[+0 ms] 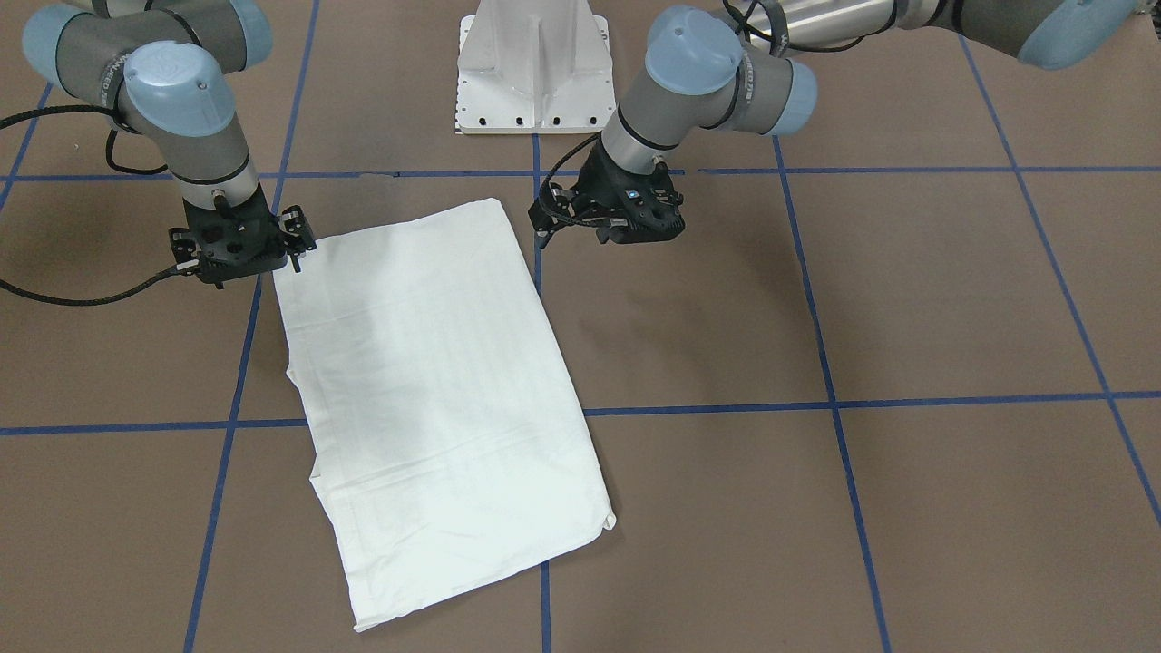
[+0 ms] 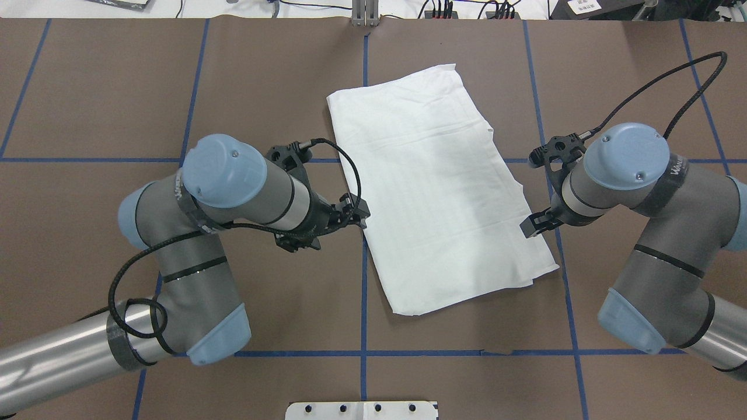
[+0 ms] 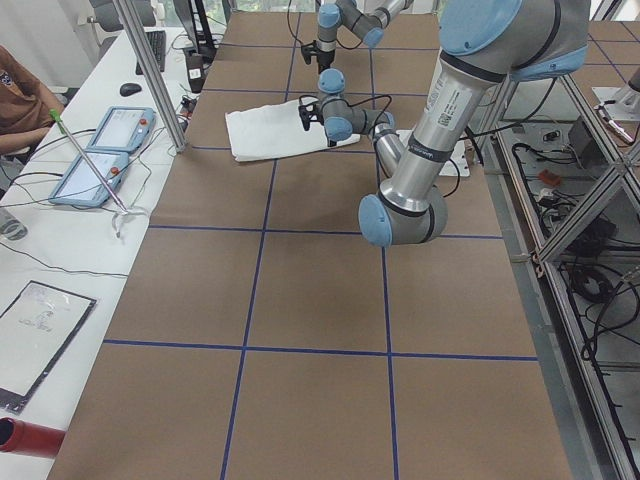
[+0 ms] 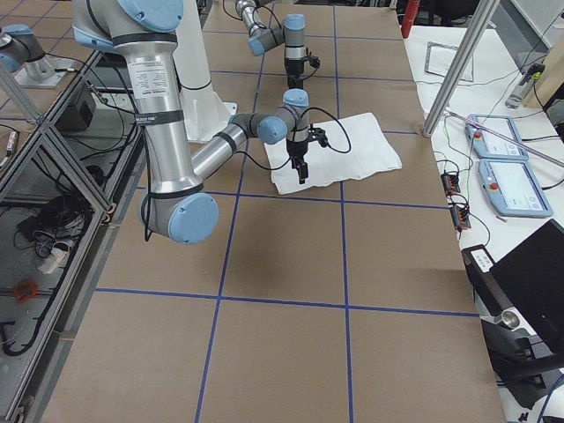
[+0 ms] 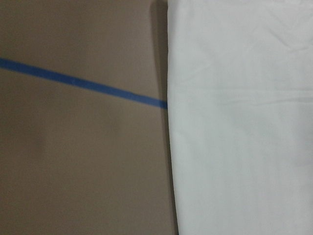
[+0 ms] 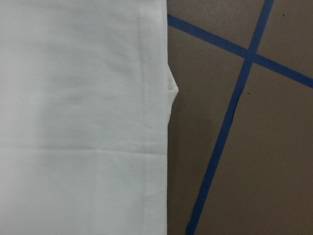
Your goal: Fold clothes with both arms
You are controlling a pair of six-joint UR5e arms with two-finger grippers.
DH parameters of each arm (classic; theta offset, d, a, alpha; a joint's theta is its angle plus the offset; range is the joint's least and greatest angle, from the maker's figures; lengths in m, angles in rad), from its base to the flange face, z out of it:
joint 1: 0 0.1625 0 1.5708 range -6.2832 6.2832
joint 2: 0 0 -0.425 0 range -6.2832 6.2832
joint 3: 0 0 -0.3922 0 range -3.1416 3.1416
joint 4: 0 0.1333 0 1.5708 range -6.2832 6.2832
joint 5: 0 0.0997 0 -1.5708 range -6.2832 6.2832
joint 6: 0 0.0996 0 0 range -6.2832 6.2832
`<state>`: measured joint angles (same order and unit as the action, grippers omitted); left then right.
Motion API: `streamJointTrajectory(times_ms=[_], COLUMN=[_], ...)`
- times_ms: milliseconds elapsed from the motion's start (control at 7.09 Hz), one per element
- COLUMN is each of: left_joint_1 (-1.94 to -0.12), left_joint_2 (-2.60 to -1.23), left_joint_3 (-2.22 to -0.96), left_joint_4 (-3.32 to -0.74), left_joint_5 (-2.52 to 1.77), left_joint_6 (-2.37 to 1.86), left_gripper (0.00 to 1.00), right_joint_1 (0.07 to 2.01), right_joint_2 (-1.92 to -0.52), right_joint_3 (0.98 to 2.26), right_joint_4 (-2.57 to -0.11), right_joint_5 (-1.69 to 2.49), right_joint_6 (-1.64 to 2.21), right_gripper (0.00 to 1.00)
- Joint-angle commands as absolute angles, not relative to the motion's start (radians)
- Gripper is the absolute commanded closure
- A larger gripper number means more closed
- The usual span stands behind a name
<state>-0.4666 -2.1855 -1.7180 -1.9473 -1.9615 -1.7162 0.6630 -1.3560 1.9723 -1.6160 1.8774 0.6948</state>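
The white shirt (image 1: 435, 399) lies flat on the brown table as a folded rectangle, also seen from overhead (image 2: 437, 186). Its collar, label and sleeves are hidden in the fold. My left gripper (image 2: 345, 217) hovers just off the shirt's left long edge near the robot end; it also shows in the front view (image 1: 617, 231). My right gripper (image 2: 538, 223) hovers at the opposite long edge (image 1: 243, 263). Both look open and hold nothing. The left wrist view shows the shirt's edge (image 5: 239, 122) beside bare table; the right wrist view shows its hemmed edge (image 6: 78, 122).
Blue tape lines (image 2: 363, 291) grid the brown table. The white pedestal base (image 1: 533, 73) stands behind the shirt at the robot side. Operator desks with tablets (image 3: 100, 150) run along the far table edge.
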Motion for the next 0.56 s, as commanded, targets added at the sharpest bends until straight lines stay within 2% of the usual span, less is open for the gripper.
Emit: streamJointTrajectory(times_ms=[0,282,423], left_joint_1=[-0.349,-0.331,-0.330], left_joint_2=[-2.215,-2.305,-2.313], left_joint_3=[-1.718,-1.585,-1.562], left_joint_4=[-1.914,-1.911,-1.922], left_joint_5=[-1.942,-1.876,-1.875], left_joint_6=[-1.891,-1.905,-1.908], left_gripper=[0.00,0.01,0.01], right_joint_1=[0.664,0.664,0.666], right_joint_2=[-1.348,-1.351,-1.351], right_joint_3=[2.038,2.051,2.051], right_joint_4=[-1.614,-1.522,-1.516], right_joint_5=[1.899,1.934,1.936], right_joint_6=[0.768,0.842,0.856], right_gripper=[0.00,0.00,0.00])
